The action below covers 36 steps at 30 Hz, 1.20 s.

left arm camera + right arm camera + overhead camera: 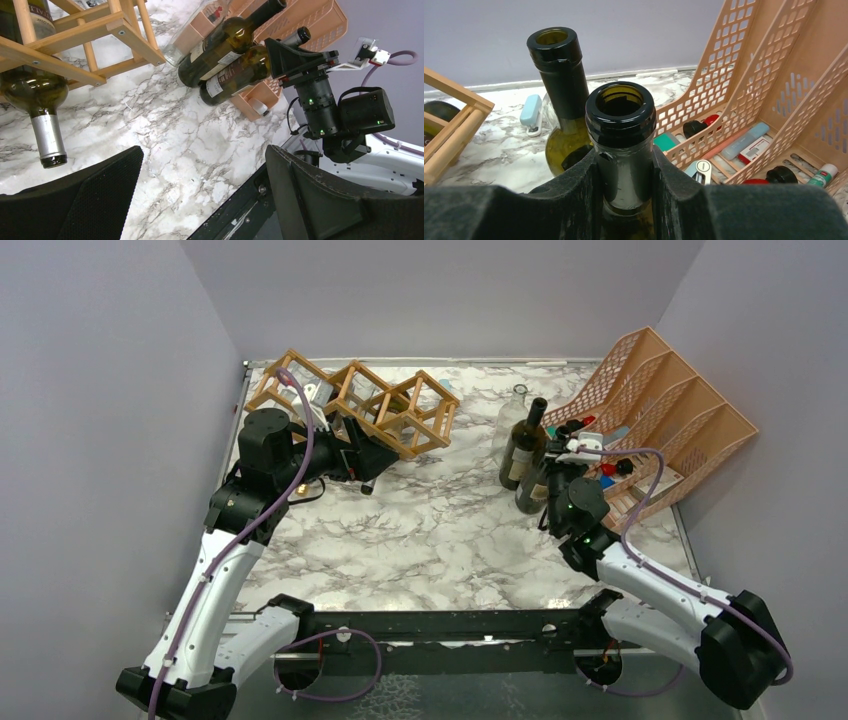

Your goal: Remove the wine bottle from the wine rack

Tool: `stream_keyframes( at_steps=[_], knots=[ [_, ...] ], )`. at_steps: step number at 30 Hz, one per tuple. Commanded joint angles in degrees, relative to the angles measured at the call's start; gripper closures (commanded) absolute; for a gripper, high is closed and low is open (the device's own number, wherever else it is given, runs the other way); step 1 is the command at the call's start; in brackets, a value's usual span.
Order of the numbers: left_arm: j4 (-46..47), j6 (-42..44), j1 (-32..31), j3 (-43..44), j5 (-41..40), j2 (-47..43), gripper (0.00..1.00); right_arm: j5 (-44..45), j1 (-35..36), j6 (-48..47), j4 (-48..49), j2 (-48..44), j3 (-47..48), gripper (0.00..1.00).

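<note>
**Glass bottle lodged in the rack, its neck toward an open claw**

The left claw point(204, 156) is released, its jaws spread wide with nothing between them. Ahead of it, off toward the finger at the left edge of its wrist view, lies the dark green glass wine bottle point(34, 92). Its body sits in a cell of the light tan wooden lattice wine rack point(100, 27). Its silver-foiled neck pokes out past the frame above the white-and-grey marbled counter point(165, 145), apart from the claw.

The bottle is likely stiff, smooth and breakable. The foil looks cut off below the mouth, so it may have been opened. The neck seems the place to take hold: it is the only part clear of the bars and slim enough for the jaws, and the lip at the mouth would check any slipping. A pull along the bottle's own axis should avoid levering it against the wood. The rack looks light and could drag along.

The right claw point(624, 172) is clenched on the neck of an open dark glass bottle point(620, 112) standing just beside the peach plastic mesh file organizer point(744, 75).
</note>
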Motion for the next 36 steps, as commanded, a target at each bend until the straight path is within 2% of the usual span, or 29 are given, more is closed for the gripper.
stream_keyframes(
  at_steps=[1, 4, 6, 8, 12, 19, 24, 28, 32, 36],
  knots=[
    [0.86, 0.14, 0.07, -0.58, 0.49, -0.61, 0.01, -3.08, -0.26, 2.83, -1.83, -0.77, 1.47, 0.67],
    [0.91, 0.32, 0.12, -1.02, 0.28, -0.59, 0.01, -5.14, -0.31, 3.06, -5.69, -1.31, 1.94, 0.44],
    [0.72, 0.73, 0.07, -1.24, 0.09, -0.57, 0.01, -5.79, -0.31, 3.61, -8.26, -1.92, 2.54, 0.34],
    [0.09, 1.34, 0.11, -1.42, -0.45, -0.61, 0.01, -5.70, -0.27, 4.49, -10.91, -2.84, 3.08, 0.20],
    [-1.90, 3.14, 0.05, -1.77, -2.52, -0.60, 0.01, -6.71, -0.31, 7.61, -18.73, -6.16, 4.96, 0.02],
    [-8.05, 7.70, 0.09, -2.15, -9.20, 0.21, 0.01, -13.68, -0.32, 13.17, -36.48, -12.97, 9.37, 0.00],
    [-9.19, 6.55, 0.09, -5.63, -18.06, -1.72, 0.01, -26.73, -0.24, 15.98, -46.92, -18.20, 11.72, 0.00],
    [-9.05, 6.77, 0.12, -7.66, -23.12, -1.05, 0.01, -38.75, -0.25, 17.17, -48.85, -20.36, 11.46, 0.00],
    [-7.55, 9.36, 3.90, -8.74, -21.83, 2.12, 0.01, -46.30, -0.25, 23.30, -48.58, -19.15, 12.36, 0.00],
    [-2.79, 10.97, 10.75, -10.25, -17.99, 3.29, 0.01, -43.98, -0.22, 32.61, -50.89, -17.21, 14.14, 0.00]
  ],
)
